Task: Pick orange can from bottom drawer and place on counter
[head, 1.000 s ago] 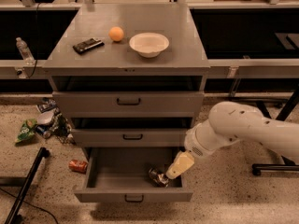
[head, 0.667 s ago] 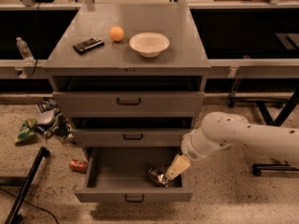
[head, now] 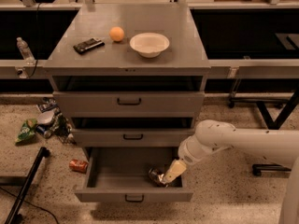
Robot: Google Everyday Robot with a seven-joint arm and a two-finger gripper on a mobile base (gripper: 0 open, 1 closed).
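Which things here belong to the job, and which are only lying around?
Job: orange can in the bottom drawer; counter; claw, down in that drawer at the can.
Lying about: orange ball, white bowl and black device on the counter; red can on the floor.

Dim light, claw (head: 163, 177) in shadowed drawer (head: 133, 195)

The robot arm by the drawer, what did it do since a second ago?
The arm slid slightly left and down, bringing the gripper a bit closer to the orange can in the open bottom drawer. The can has not moved, and no grasp is visible. The ball, bowl and dark object on the counter stayed put.
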